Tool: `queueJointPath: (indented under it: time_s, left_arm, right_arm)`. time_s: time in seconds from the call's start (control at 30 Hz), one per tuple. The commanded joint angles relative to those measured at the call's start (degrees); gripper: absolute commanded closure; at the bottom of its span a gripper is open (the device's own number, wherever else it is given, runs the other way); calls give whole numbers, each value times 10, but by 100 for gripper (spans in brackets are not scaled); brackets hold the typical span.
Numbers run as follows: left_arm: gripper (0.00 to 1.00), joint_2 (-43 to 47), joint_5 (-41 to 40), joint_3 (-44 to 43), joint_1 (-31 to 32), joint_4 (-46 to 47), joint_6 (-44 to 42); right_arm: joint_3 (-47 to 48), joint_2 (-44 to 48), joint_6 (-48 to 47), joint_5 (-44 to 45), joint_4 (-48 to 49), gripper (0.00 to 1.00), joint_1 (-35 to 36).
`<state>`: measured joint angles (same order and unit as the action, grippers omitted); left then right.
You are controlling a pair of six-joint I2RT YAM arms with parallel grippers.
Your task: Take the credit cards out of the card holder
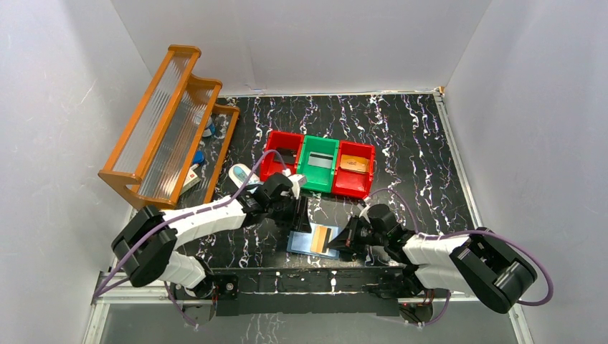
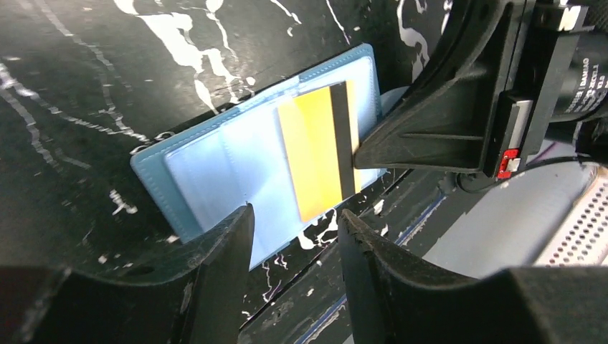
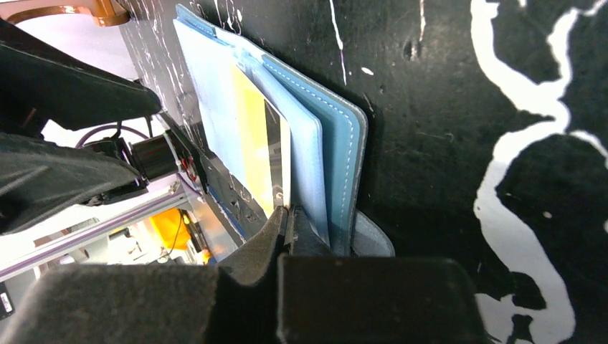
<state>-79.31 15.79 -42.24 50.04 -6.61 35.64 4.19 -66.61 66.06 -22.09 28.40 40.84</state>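
One yellow card (image 2: 315,154) on card holder (image 2: 215,168); left pincer (image 2: 295,212) released at eleven o'clock, right pincer (image 3: 288,215) clenched at three o'clock.

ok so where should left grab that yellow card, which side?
The long unstriped edge of the yellow card, facing the open left gripper. Come from that side, low and flat, since the card lies flat and the right gripper blocks the striped side.
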Motion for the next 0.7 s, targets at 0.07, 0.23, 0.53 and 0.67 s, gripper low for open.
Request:
queueJointPath:
  time_s: [0.07, 0.23, 0.53, 0.67]
  left_arm:
    - [58, -65, 77, -6, 19, 36, -22]
    - [71, -112, 16, 13, 25, 22, -3]
    - [83, -138, -24, 32, 36, 9, 2]
    - [84, -139, -25, 34, 37, 9, 2]
  right_arm:
    - [17, -16, -6, 11, 1, 100, -2]
    - [19, -16, 0, 9, 8, 99, -2]
    - [21, -23, 30, 0, 72, 81, -2]
    - [33, -47, 31, -4, 96, 80, -2]
